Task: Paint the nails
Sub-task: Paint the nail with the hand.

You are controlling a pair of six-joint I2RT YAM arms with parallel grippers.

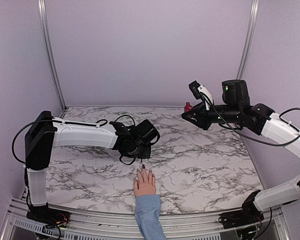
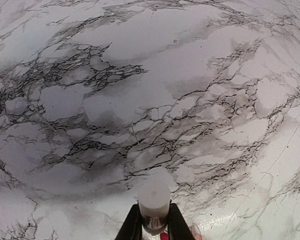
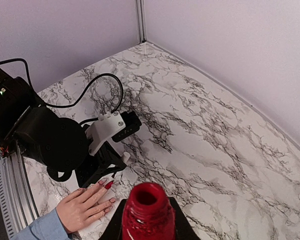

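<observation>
Nails [image 3: 109, 184] by the table's [image 1: 200, 165] near edge mostly blur. Left gripper [image 2: 154, 222] jaws clamp a white cap [image 2: 153, 200], brush unclear. Right gripper [image 3: 147, 225] jaws grip the cropped red bottle [image 3: 147, 207].

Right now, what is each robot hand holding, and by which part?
The left hand pinches the white cap by its sides. The right hand clamps the open red polish bottle around its body, neck up.
</observation>
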